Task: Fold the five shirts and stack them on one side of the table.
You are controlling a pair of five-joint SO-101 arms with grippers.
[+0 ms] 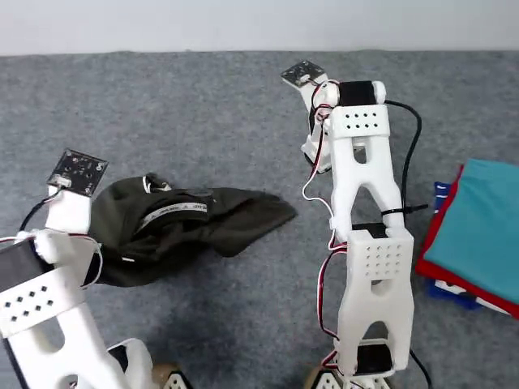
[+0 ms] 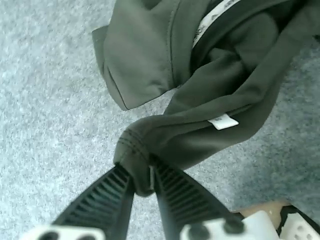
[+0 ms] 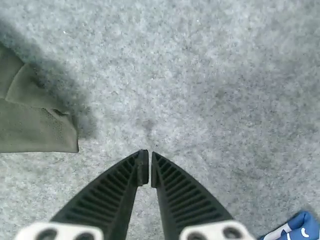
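Tabletop (image 1: 203, 105) covered in grey felt-like fabric, seen from above with two white robot arms rising from its near edge; a dark olive shirt (image 1: 195, 219) lies crumpled on the left half of the table, spread from close to the left edge toward the middle, its pale printed neck band (image 1: 174, 211) facing up. The left arm (image 1: 49, 300) stands at the near left corner, its wrist over the shirt's left end; the left gripper (image 2: 142, 172) has its ribbed black fingers (image 2: 112, 192) pinching a bunched fold of the olive cloth, and a small white label (image 2: 223, 121) shows on the fabric just beyond the pinch.

The right arm (image 1: 365, 203) stretches from the near edge toward the far edge, right of the table's middle, well apart from the olive shirt; the right gripper (image 3: 149, 157) has its jaws pressed together on nothing, tips aimed at bare grey surface, with a corner of the olive shirt off to one side.

At the right edge sits a stack of folded shirts; a teal shirt (image 1: 478, 227) on top, a red shirt (image 1: 434, 251) under it, blue cloth (image 1: 450, 292) lower down; how many layers the stack holds cannot be made out.
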